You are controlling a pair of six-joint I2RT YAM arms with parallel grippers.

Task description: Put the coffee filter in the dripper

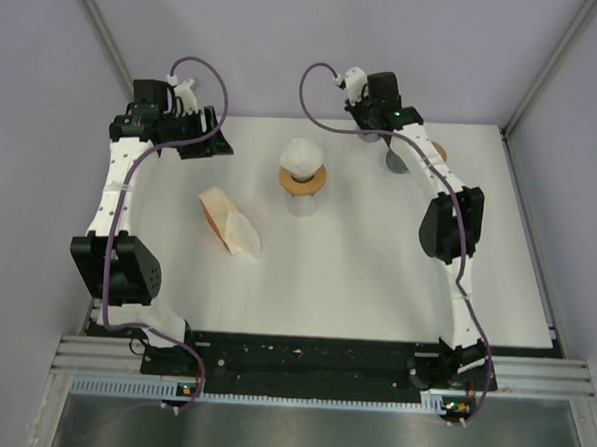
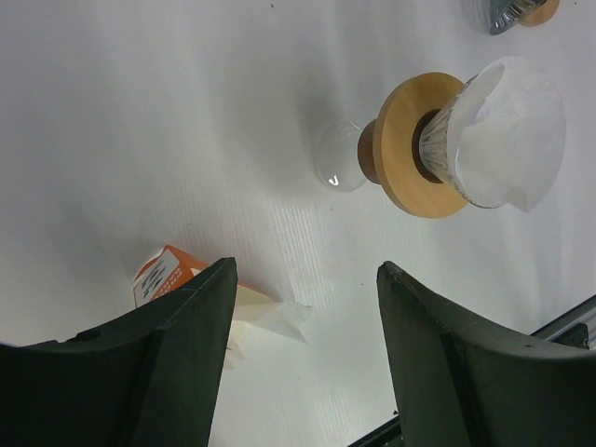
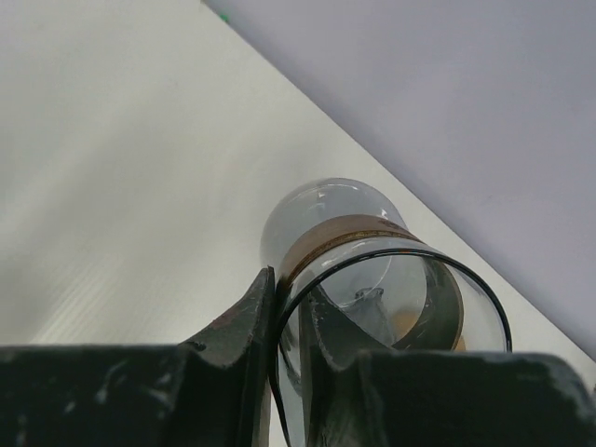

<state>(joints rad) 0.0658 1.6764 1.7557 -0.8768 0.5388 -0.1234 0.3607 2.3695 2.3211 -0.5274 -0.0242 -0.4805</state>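
Filter [image 1: 302, 156]: seated in dripper [image 1: 303, 181] mid-tabletop [image 1: 356, 277], cone axis upright, at 3 o'clock from left fingers [image 2: 177, 354] (parted, empty) and 8 o'clock from right fingers [image 3: 242, 345] (pinching rim of glass [image 3: 372, 270]).

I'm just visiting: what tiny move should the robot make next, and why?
Probably move the right gripper toward the front to set down the glass jar whose rim it pinches. The paper filter already sits in the dripper, and the left gripper is open and empty, so the job looks done.
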